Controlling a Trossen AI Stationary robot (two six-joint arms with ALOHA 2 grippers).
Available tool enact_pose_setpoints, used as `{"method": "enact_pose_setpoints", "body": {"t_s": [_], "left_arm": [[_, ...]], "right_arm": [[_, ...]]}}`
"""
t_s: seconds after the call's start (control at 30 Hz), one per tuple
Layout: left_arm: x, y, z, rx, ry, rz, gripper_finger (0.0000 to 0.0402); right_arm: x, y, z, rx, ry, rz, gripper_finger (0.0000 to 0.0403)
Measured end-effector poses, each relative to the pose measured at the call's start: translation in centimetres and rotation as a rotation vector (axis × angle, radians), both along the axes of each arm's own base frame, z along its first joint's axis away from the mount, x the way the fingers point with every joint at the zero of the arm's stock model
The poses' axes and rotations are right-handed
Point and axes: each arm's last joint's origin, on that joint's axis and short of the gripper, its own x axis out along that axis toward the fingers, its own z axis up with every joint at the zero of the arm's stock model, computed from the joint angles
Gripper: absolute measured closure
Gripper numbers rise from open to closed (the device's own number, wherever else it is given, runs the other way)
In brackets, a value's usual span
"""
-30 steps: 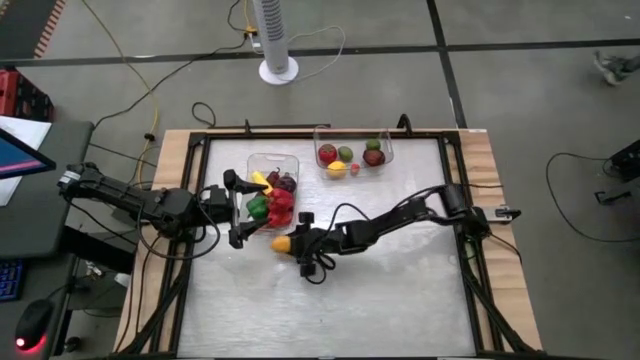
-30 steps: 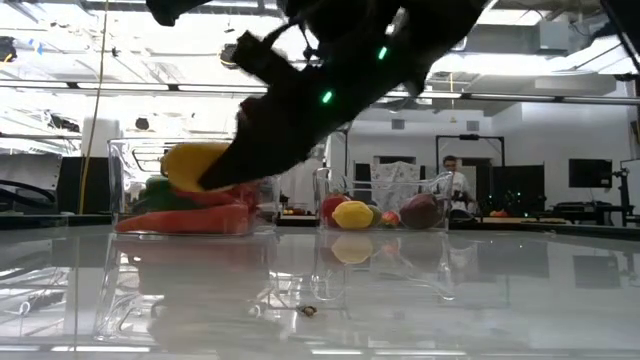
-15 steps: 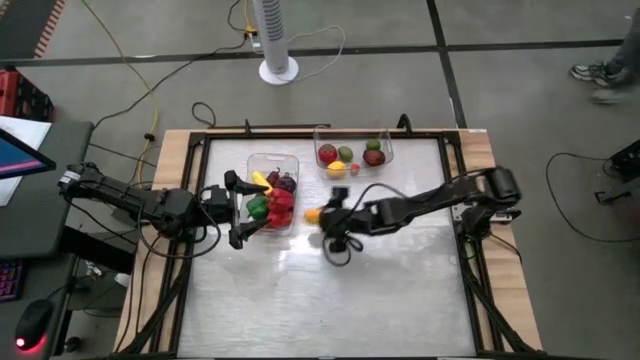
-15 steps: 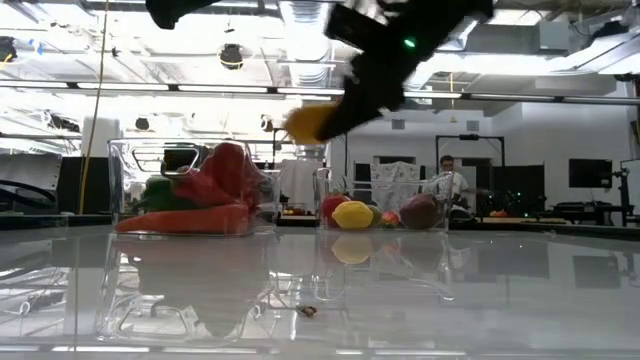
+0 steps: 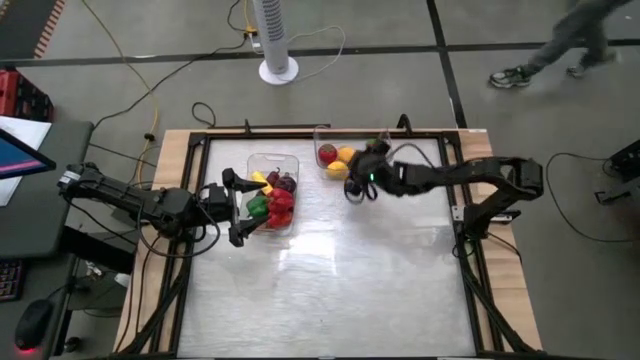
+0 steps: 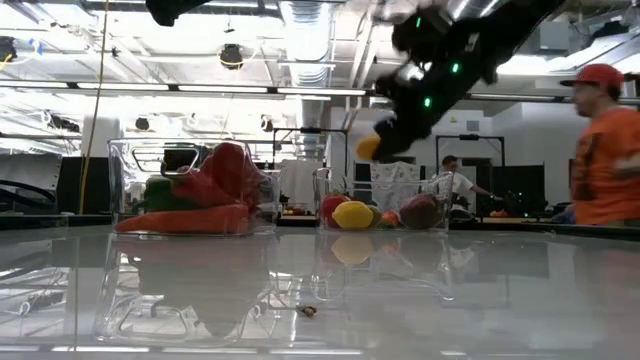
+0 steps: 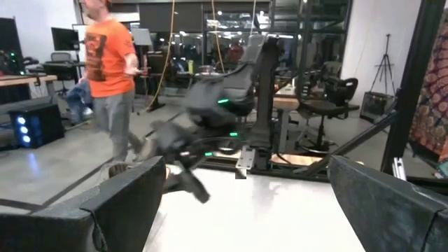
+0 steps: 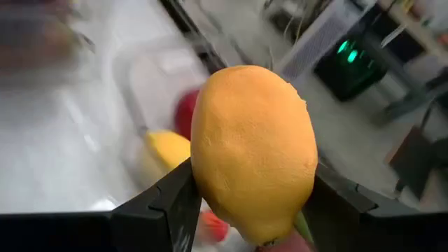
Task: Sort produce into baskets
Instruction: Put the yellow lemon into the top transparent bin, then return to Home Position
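Observation:
My right gripper (image 5: 352, 165) is shut on an orange-yellow oval fruit (image 8: 252, 150) and holds it above the far clear bin (image 5: 320, 136). In the low view the fruit (image 6: 368, 147) hangs over that bin (image 6: 385, 205). A red fruit (image 5: 327, 153) and a yellow one (image 5: 337, 169) lie in the bin; my arm hides the rest. The left clear bin (image 5: 290, 160) holds red, green, yellow and dark purple pieces. My left gripper (image 5: 238, 207) is open and empty at that bin's left side. My right gripper pinches the oval fruit by its two opposite long sides (image 8: 199, 175) between its two fingers (image 8: 164, 206). The fingers come slanting down from the table's right side. The fruit is lifted clear above the far bin and touches nothing else.
The near half of the white table (image 5: 330, 290) is free. Black frame rails (image 5: 470, 250) run along the table's sides. A fan stand (image 5: 278, 68) is beyond the far edge. A person in orange (image 6: 605, 150) walks in the room behind.
My right gripper has carried the orange-yellow fruit from just near of the left bin up and toward the table's far right. It now holds the fruit above the far bin, still shut on it.

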Motion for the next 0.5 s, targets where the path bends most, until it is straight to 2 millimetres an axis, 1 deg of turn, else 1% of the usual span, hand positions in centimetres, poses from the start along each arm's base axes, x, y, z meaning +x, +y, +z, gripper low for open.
{"method": "enact_pose_setpoints", "body": {"t_s": [0.1,0.2,0.3,0.4,0.5], "left_arm": [[0.0,0.0,0.0,-0.007,-0.001,-0.001,0.0015],[0.0,0.0,0.0,0.002,0.0,0.002,0.0015],[0.0,0.2,0.0,0.02,0.003,0.061,0.0015],[-0.2,0.4,0.2,0.042,0.004,0.123,0.0015],[-0.3,0.4,0.2,0.045,0.004,0.118,0.0015]], "right_arm": [[-0.4,-2.6,-1.1,0.08,0.016,0.008,0.0156],[-1.0,-4.1,-1.4,0.129,0.026,0.008,0.0137],[-1.6,-4.8,-0.8,0.137,0.0,0.001,0.0118],[-2.1,-5.2,0.4,0.143,-0.055,0.007,0.01],[-2.8,-5.3,0.9,0.181,-0.06,0.035,0.0086]]}}
